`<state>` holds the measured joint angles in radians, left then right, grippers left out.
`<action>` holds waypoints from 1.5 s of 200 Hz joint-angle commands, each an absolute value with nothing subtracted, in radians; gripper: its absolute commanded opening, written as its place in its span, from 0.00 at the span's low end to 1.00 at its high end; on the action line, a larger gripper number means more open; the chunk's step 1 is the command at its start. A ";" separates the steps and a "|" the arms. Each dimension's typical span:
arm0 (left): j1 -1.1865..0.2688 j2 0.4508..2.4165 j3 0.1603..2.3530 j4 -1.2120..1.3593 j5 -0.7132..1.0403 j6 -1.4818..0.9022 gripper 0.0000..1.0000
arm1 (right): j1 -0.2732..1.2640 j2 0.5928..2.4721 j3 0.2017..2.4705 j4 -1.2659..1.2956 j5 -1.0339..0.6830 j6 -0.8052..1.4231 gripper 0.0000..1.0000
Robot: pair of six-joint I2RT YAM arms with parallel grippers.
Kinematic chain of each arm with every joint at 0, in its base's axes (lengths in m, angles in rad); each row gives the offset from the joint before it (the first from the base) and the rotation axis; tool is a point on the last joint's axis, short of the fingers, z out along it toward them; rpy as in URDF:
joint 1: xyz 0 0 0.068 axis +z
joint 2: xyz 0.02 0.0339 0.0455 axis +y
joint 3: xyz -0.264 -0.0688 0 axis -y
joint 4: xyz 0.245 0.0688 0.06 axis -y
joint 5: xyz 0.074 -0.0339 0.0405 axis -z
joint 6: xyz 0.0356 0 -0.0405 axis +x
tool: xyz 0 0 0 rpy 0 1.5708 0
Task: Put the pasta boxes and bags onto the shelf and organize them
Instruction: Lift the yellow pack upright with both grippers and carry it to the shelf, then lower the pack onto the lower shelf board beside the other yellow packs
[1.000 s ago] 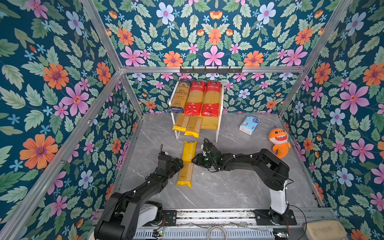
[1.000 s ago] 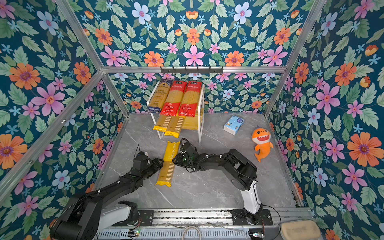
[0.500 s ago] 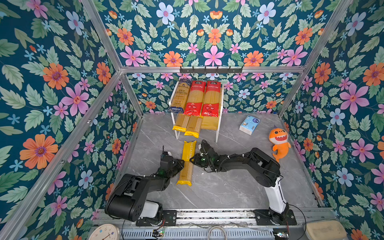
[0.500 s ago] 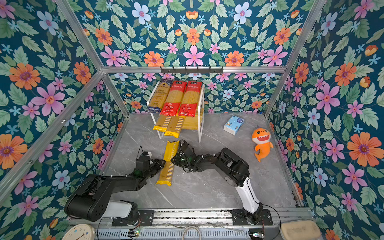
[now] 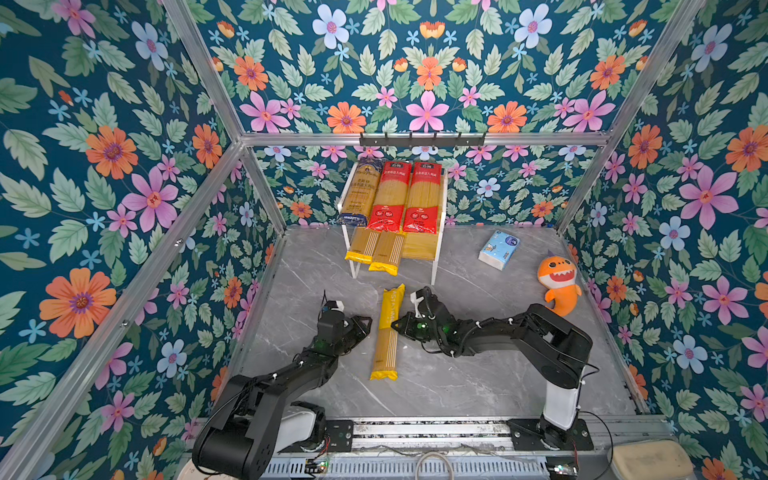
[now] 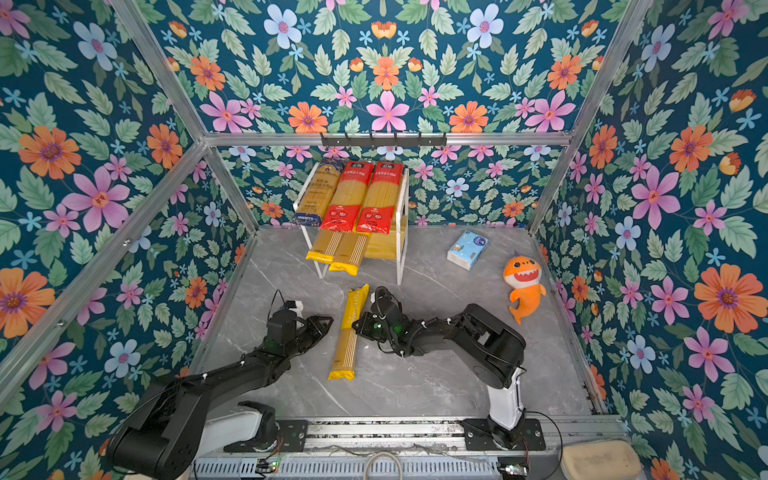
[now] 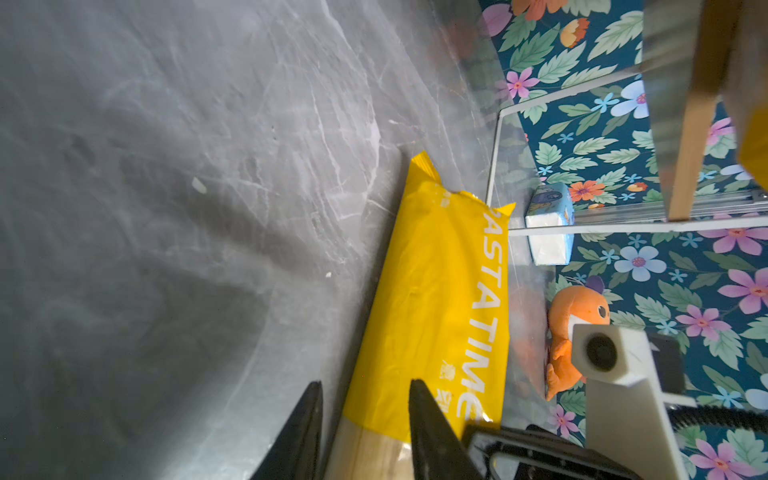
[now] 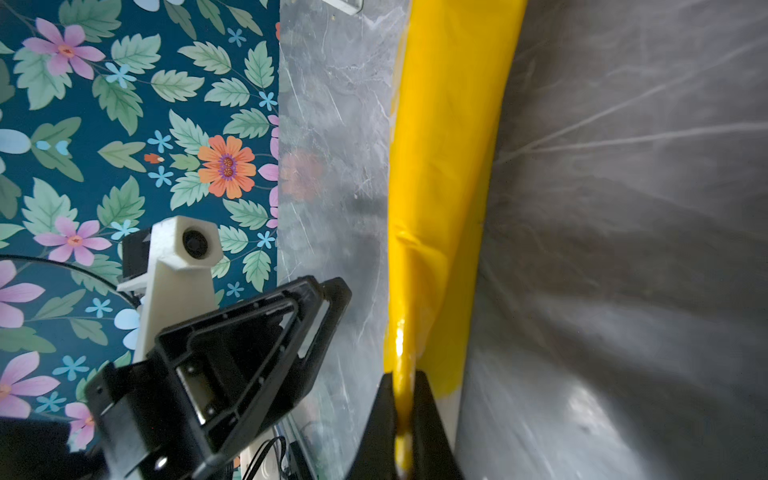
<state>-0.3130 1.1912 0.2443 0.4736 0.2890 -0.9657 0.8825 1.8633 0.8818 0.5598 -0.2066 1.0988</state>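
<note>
Yellow film on the last loose spaghetti pack (image 5: 387,332) is now caught by the right hand (image 5: 398,326). A second ago that hand stood spread beside the pack; it has since pressed together on the pack's long edge. The right wrist view shows the film squeezed thin between its fingers (image 8: 428,415).

The left hand (image 5: 365,323) has kept to the opposite side, with its arm folded lower. Its fingers (image 7: 428,432) stand a little apart, and I cannot tell whether they touch the pack.

The pack lies flat on the grey bench (image 5: 457,374), between the two hands and just in front of the shelf (image 5: 434,262). The navy pack (image 5: 360,191) and two red packs (image 5: 388,195) fill the upper board. Two yellow packs (image 5: 363,245) sit on the lower one, with bare board beside them.

The grasp seems made, so lifting the pack to that free spot looks like the next step. A pinch on film alone may let the long pack sag or slip.
</note>
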 commanded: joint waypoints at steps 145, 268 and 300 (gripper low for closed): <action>-0.313 0.767 0.187 0.447 0.327 -1.011 0.52 | 0.824 1.328 0.811 0.454 -0.205 0.920 0.00; -0.454 0.865 0.046 1.039 0.212 -1.282 0.99 | 0.660 1.548 1.014 0.733 -0.281 1.034 0.00; -0.529 0.999 0.092 1.195 0.191 -1.303 0.98 | 0.656 1.589 1.044 0.770 -0.297 1.058 0.00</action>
<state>-0.4862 0.9321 0.0593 1.0046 0.2214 -1.2797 0.6540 1.5764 1.0183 0.5735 -0.2623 1.0237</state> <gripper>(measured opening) 0.993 0.068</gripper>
